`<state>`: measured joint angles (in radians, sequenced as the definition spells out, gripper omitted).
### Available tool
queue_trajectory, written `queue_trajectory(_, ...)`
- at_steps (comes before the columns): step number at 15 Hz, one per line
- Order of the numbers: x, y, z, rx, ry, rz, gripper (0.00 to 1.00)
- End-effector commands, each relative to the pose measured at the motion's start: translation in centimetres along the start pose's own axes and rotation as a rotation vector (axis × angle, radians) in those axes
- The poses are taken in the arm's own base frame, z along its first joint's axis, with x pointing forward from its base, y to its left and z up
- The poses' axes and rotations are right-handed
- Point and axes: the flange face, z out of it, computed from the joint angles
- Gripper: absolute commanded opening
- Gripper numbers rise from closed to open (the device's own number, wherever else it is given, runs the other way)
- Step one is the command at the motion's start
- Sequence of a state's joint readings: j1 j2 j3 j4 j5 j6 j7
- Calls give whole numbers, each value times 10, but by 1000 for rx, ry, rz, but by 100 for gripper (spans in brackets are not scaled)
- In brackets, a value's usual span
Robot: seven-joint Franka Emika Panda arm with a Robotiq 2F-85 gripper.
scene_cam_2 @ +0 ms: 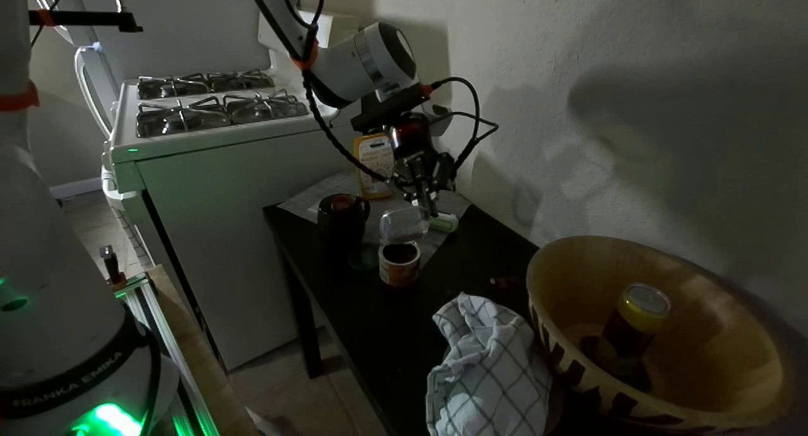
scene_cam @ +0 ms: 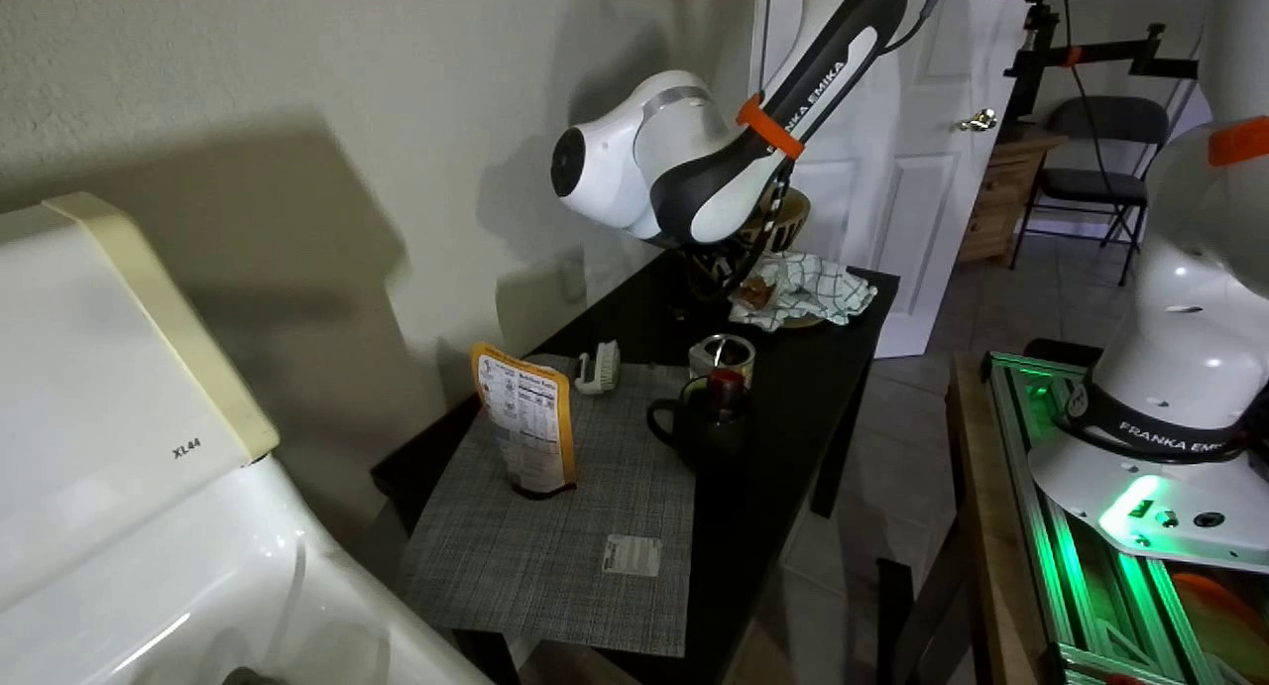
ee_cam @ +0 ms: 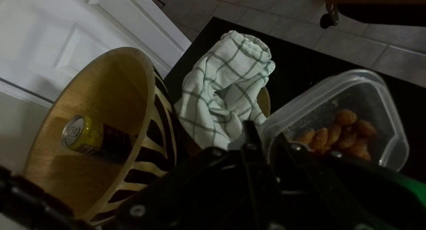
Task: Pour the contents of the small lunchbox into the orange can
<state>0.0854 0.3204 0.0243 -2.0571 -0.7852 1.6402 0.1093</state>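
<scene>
The small clear plastic lunchbox holds several orange-brown pieces, gathered at its lower side in the wrist view. My gripper is shut on the lunchbox wall near a corner, with one finger on each side. In an exterior view the gripper holds the lunchbox tilted, seen just above and behind the orange can. The can stands upright and open on the black table, its inside dark. The can also shows in an exterior view, where the gripper is mostly hidden in shadow.
A dark mug with a red thing in it stands beside the can. A green-white brush and a yellow pouch stand on the grey placemat. A checked towel and a wide bowl holding a yellow-topped can are nearby.
</scene>
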Motion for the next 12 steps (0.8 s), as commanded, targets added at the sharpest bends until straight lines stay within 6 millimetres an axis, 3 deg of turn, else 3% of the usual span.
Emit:
queue_trajectory(1,10,-7,-4,-48,-34,11,3)
queue_trajectory(12,22,-22,-20,-128,-60,88,3)
